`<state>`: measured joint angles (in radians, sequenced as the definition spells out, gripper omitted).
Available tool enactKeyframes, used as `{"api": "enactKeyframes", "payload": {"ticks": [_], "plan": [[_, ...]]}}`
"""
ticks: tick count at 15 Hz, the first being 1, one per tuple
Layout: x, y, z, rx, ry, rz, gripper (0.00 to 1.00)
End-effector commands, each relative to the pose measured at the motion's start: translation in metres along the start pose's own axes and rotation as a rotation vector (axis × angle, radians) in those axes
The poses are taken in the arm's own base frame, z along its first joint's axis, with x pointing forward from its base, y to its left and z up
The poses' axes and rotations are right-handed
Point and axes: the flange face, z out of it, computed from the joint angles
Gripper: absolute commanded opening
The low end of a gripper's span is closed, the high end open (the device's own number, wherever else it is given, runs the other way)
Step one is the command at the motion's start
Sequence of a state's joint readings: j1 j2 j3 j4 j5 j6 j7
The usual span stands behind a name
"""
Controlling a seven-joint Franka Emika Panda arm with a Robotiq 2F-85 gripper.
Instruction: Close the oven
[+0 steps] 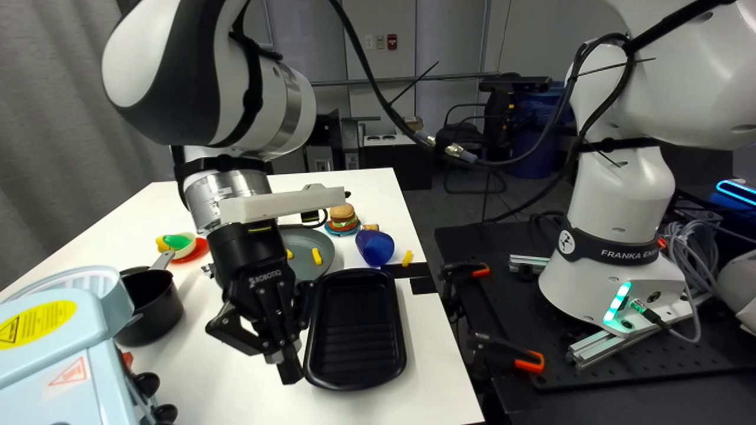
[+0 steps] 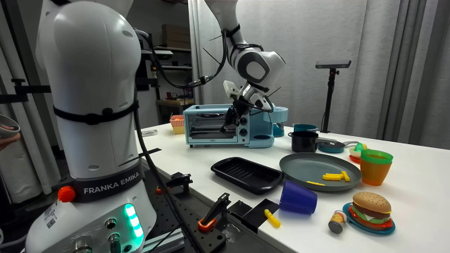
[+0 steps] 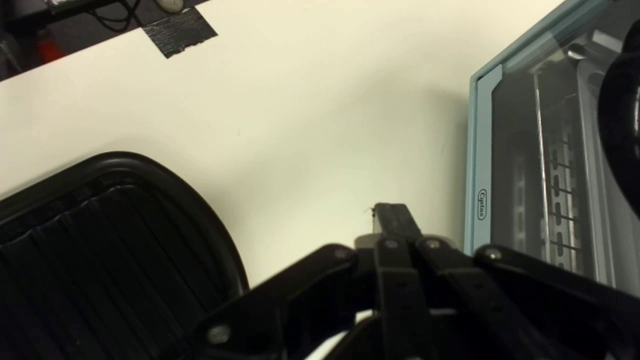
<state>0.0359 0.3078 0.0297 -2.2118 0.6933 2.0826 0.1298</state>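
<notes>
The oven is a light blue boxy appliance (image 2: 261, 124) with a glass door (image 2: 207, 130) and dark handle (image 2: 210, 115). The door stands upright against the front and looks shut in that exterior view. The oven's side (image 1: 103, 378) fills the lower left of an exterior view. In the wrist view the oven front (image 3: 480, 165) is at the right, with its black handle (image 3: 622, 115) at the edge. My gripper (image 3: 397, 220) is shut with fingertips together and nothing between them. It points down in front of the oven, apart from it, as both exterior views show (image 1: 289, 366) (image 2: 225, 129).
A black ridged tray (image 1: 356, 330) lies beside the gripper; it also shows in the wrist view (image 3: 110, 250). A black pot (image 2: 304, 141), grey plate (image 2: 299, 165), blue cup (image 2: 298, 197) and toy burger (image 2: 371, 211) stand on the table. Clamps (image 2: 209, 214) line the table edge.
</notes>
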Motion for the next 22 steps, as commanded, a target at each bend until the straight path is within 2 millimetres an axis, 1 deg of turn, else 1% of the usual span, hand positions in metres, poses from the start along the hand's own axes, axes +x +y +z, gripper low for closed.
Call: {"api": "enactKeyframes", "payload": {"ticks": [1, 5, 9, 14, 22], "plan": [[-0.026, -0.008, -0.013, -0.108, 0.044, -0.043, 0.0], [-0.05, -0.018, -0.027, -0.214, 0.093, -0.12, 0.0], [-0.073, -0.023, -0.045, -0.308, 0.159, -0.19, 0.0], [-0.098, -0.017, -0.07, -0.393, 0.229, -0.253, 0.0], [-0.14, -0.006, -0.1, -0.49, 0.302, -0.345, 0.0]]}}
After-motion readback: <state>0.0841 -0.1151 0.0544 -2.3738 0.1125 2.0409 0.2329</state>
